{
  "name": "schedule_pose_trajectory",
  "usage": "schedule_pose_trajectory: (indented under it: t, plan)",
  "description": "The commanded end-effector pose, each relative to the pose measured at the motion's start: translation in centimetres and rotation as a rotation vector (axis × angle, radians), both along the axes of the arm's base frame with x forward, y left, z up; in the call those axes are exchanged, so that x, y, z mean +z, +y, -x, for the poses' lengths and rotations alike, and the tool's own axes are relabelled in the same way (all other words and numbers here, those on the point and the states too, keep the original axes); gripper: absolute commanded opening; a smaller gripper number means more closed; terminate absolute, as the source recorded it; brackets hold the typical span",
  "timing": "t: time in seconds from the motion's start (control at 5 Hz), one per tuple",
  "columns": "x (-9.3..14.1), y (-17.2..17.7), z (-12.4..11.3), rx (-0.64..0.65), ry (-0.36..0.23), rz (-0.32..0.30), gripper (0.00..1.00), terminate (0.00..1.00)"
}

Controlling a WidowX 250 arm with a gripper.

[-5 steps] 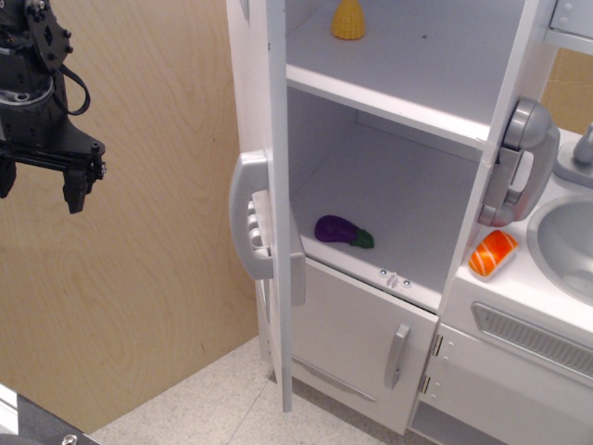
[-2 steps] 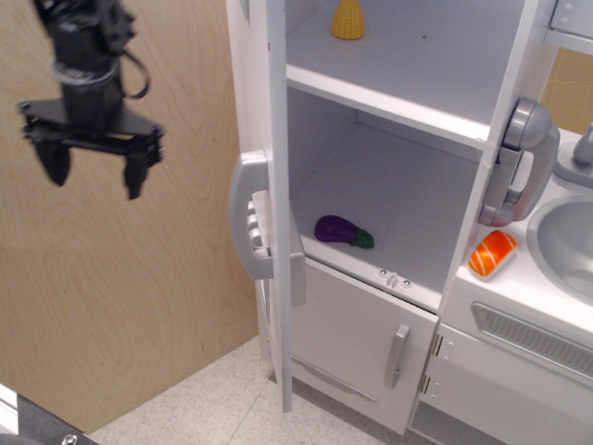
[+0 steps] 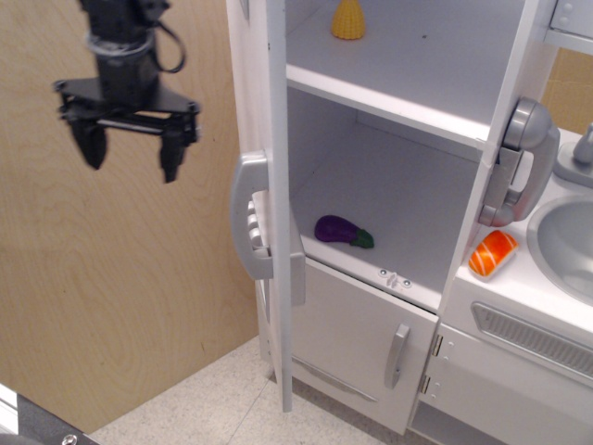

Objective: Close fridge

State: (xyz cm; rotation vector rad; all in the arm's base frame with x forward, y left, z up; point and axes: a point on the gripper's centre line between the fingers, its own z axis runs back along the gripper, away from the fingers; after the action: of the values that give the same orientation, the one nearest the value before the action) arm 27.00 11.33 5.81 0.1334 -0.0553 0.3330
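The tall white toy fridge (image 3: 408,83) stands open, its white shelves showing. Its big door (image 3: 276,139) swings out toward me and I see it edge-on, with the grey bar handle (image 3: 243,218) and grey dispenser buttons on its left face. My black gripper (image 3: 130,153) hangs open and empty to the left of the door, a little above the handle and apart from it, in front of the wood wall.
A purple eggplant (image 3: 341,231) lies on the lower shelf, a yellow corn (image 3: 348,19) on the upper. A smaller lower white door (image 3: 366,343) is shut. A grey toy phone (image 3: 514,167), an orange toy (image 3: 492,253) and the sink counter (image 3: 565,246) are at right.
My gripper has moved right toward the door's outer face and stayed open. The door has not moved.
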Motion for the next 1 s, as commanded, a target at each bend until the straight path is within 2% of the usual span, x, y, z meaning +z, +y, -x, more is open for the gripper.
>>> schedule_pose_trajectory:
  t: [0.0, 0.4, 0.6, 0.8]
  plan:
    - [3.5, -2.4, -2.2, -0.166, -0.078, 0.017, 1.00, 0.00]
    - [4.2, -3.6, -4.5, -0.230, -0.073, 0.072, 1.00, 0.00]
    - [4.6, -4.1, -6.0, -0.248, -0.095, 0.078, 1.00, 0.00]
    - [4.8, -4.4, -7.7, -0.240, -0.089, 0.091, 1.00, 0.00]
